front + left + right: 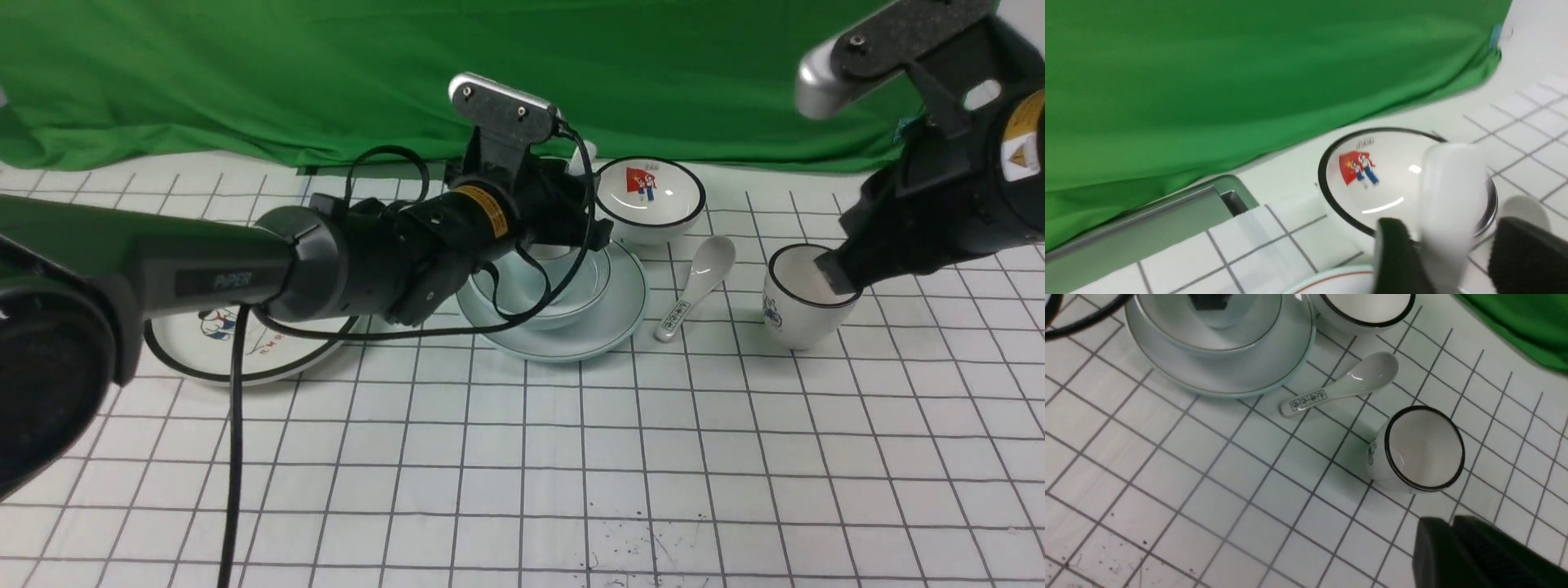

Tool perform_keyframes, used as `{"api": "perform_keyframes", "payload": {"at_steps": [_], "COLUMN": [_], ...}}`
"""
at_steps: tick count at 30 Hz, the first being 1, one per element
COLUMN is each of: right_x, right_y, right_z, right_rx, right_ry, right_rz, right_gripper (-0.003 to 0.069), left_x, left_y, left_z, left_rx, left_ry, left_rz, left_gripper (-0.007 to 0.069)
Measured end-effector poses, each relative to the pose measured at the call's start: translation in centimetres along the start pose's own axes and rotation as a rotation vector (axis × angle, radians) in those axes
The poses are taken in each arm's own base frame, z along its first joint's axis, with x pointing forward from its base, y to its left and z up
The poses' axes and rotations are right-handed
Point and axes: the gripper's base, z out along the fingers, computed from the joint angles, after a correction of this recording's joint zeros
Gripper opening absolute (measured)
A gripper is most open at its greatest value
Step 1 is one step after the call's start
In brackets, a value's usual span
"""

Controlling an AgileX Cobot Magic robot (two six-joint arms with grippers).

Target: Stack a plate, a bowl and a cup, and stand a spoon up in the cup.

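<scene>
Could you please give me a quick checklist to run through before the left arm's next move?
1. The bowl on the plate: ok.
2. The cup in the bowl: ok.
3. The spoon between the left gripper's parted fingers: ok.
4. The spoon's scoop seated in the cup: cannot tell, hidden.
5. Fingers free of the spoon: cannot tell, blurred.
6. The right gripper shut, apart from the black-rimmed cup: ok.

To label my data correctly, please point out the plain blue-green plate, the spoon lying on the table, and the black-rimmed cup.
Plain blue-green plate (588,341): front view, bare near rim.
Spoon lying on the table (1340,385): right wrist view, handle near scoop.
Black-rimmed cup (808,322): front view, outer wall.
</scene>
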Motion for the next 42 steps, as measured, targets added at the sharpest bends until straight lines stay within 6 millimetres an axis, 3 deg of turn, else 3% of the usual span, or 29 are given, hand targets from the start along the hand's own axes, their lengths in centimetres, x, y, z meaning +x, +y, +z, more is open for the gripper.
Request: {"api": "perform_keyframes", "payload": {"at_steps": [3,6,8,9,10,11,13,17,18,19,20,23,26,27,31,37,42], "right_x": [0.8,2.6,3.5,5.3,5.6,7.4,8.8,13.7,13.8,15.4,15.8,18.0,18.6,19.1,20.8,24.2,25.4], "right_y": [-0.4,-1.1,-1.3,-1.3,-1.3,-1.1,-0.9,0.5,0.6,1.2,1.4,2.9,3.6,4.1,5.4,7.0,7.2], "right_z": [-2.0,-5.4,-6.8,-8.2,-8.7,-9.9,-10.6,-11.2,-11.2,-10.7,-10.2,-8.0,-6.8,-5.7,-3.0,0.4,1.3], "right_rx": [0.010,0.025,0.030,0.026,0.026,0.019,0.010,-0.017,-0.020,-0.024,-0.027,-0.040,-0.050,-0.059,-0.088,-0.124,-0.126], "right_ry": [0.009,0.033,0.020,0.018,0.006,-0.022,-0.055,-0.277,-0.289,-0.407,-0.408,-0.611,-0.704,-0.740,-0.778,-0.667,-0.541], "right_rz": [0.007,0.011,0.016,0.017,0.020,0.032,0.042,0.092,0.096,0.127,0.127,0.142,0.138,0.132,0.122,0.116,0.109], "right_gripper": [0.0083,0.0080,0.0076,0.0048,0.0043,0.0016,0.0009,0.0008,0.0008,0.0008,0.0008,0.0008,0.0009,0.0010,0.0010,0.0014,0.0021], "left_x": [-1.7,-6.0,-7.5,-9.8,-10.5,-12.3,-13.3,-17.1,-17.3,-17.7,-17.9,-17.2,-16.5,-15.4,-12.2,-7.3,-4.3], "left_y": [0.0,0.1,0.2,0.4,0.4,0.6,0.7,0.5,0.4,0.1,0.0,-0.7,-1.0,-1.3,-1.8,-2.3,-2.4], "left_z": [-0.9,-3.8,-5.1,-7.7,-8.3,-11.0,-12.7,-20.5,-20.9,-23.7,-24.0,-28.6,-30.9,-32.5,-35.7,-38.7,-38.9], "left_rx": [-0.005,-0.027,-0.041,-0.078,-0.083,-0.117,-0.136,-0.173,-0.174,-0.164,-0.163,-0.140,-0.133,-0.128,-0.117,-0.114,-0.111], "left_ry": [-0.003,-0.009,0.004,0.054,0.048,0.099,0.119,0.077,0.067,0.013,0.003,-0.125,-0.194,-0.232,-0.279,-0.285,-0.244], "left_rz": [0.011,0.045,0.054,0.066,0.067,0.084,0.092,0.109,0.109,0.091,0.088,0.072,0.072,0.071,0.052,0.041,0.035], "left_gripper": [0.0373,0.0394,0.0387,0.0355,0.0344,0.0290,0.0247,0.0038,0.0030,-0.0018,-0.0020,-0.0035,-0.0034,-0.0034,-0.0034,-0.0034,-0.0034]}}
